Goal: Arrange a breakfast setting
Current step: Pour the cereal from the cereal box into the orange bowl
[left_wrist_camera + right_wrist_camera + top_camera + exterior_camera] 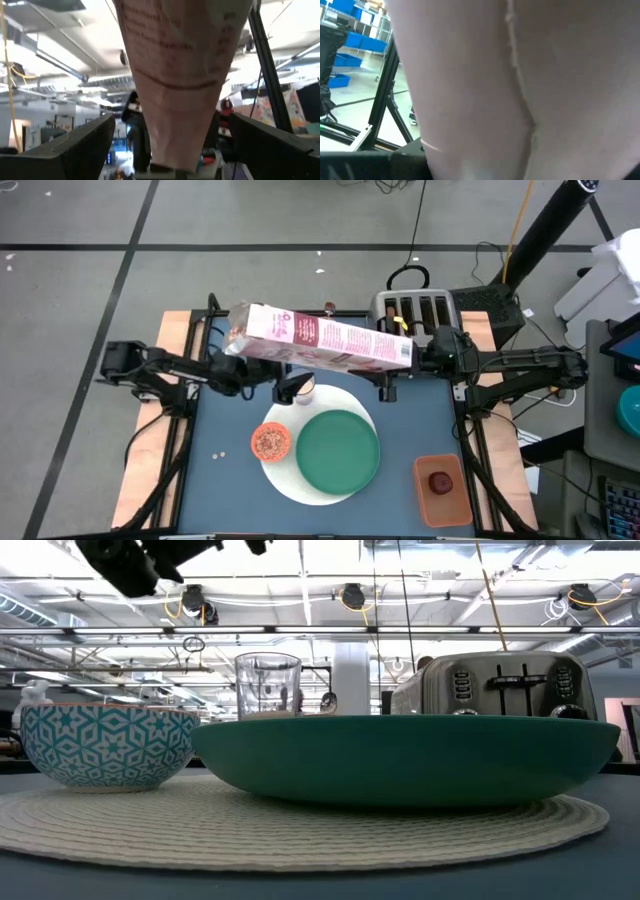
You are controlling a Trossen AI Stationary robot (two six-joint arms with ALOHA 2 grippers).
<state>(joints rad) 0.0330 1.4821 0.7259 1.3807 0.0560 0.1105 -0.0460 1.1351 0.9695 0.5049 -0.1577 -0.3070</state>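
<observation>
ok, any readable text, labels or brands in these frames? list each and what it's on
Nothing reads cleanly.
pink cereal box: white print on a dark red panel in the high view, too small to read.
Same box in the left wrist view: lines of print, too blurred to quote.
toaster: knobs and slots, no legible brand.
small bowl: a teal pattern, no words.

Pink cereal box [320, 338], green plate [338, 452], white mat [300, 480], blue-and-white geometric bowl [108, 745], orange tray [440, 490].
</observation>
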